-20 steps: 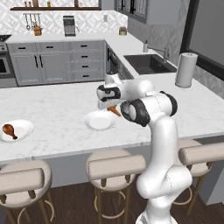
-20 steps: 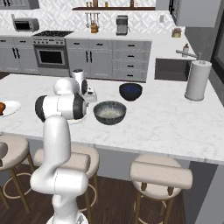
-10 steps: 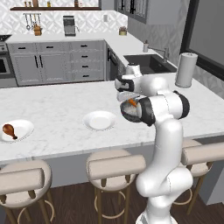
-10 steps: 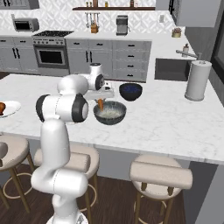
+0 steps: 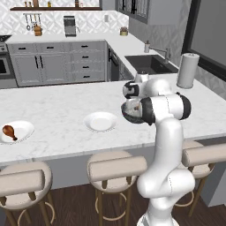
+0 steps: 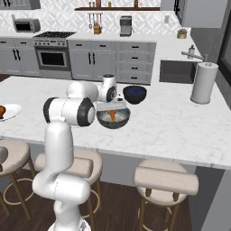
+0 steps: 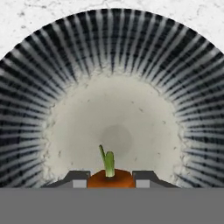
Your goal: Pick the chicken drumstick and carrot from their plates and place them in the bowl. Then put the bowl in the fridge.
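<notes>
One carrot [image 7: 110, 177] in the tool [image 7: 109, 180] — over one bowl [image 7: 26, 109]

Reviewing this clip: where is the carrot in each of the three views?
Left base view: I cannot make it out; the arm covers the bowl.
Right base view: carrot over the bowl, center-left.
Hand view: bottom center, between the gripper fingers.
Shared landmark: the grey ribbed bowl.

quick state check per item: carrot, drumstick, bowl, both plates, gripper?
carrot: held between the jaws, above the bowl
chicken drumstick: on its plate, untouched
bowl: upright on counter, inside bare
near plate: bare
far plate: holds the drumstick
gripper: shut on carrot
</notes>
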You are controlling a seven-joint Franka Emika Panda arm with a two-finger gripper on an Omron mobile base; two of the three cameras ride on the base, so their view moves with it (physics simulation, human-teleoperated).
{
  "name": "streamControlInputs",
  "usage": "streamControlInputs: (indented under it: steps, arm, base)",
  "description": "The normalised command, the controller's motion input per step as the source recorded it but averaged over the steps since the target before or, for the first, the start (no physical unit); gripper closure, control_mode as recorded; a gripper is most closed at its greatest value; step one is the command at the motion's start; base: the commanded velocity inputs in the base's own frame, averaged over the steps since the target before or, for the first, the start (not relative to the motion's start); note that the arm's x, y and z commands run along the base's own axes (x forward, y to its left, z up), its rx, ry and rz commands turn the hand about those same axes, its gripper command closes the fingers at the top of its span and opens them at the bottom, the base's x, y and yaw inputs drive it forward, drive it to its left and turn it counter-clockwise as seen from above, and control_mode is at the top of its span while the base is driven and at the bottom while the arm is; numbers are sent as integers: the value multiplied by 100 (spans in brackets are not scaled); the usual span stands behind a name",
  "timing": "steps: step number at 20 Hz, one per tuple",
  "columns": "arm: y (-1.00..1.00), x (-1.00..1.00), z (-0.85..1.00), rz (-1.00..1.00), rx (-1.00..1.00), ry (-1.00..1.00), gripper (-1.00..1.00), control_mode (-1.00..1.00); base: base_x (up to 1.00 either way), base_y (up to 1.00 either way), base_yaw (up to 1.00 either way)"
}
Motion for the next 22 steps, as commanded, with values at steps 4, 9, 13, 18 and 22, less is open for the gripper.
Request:
streamControlInputs:
  steps: [4, 9, 13, 18, 22]
  arm:
    - [0, 0, -30, 0, 0, 0, 100, -100]
    - [0, 2, -13, 0, 0, 0, -100, -100]
    - [0, 11, 0, 0, 0, 0, -100, -100]
    - [0, 1, 44, 0, 0, 1, -100, -100]
    - [0, -81, 100, -1, 0, -1, -100, -100]
  base:
    - [0, 0, 0]
    - [0, 0, 0]
    - [0, 0, 0]
    - [0, 0, 0]
    - [0, 0, 0]
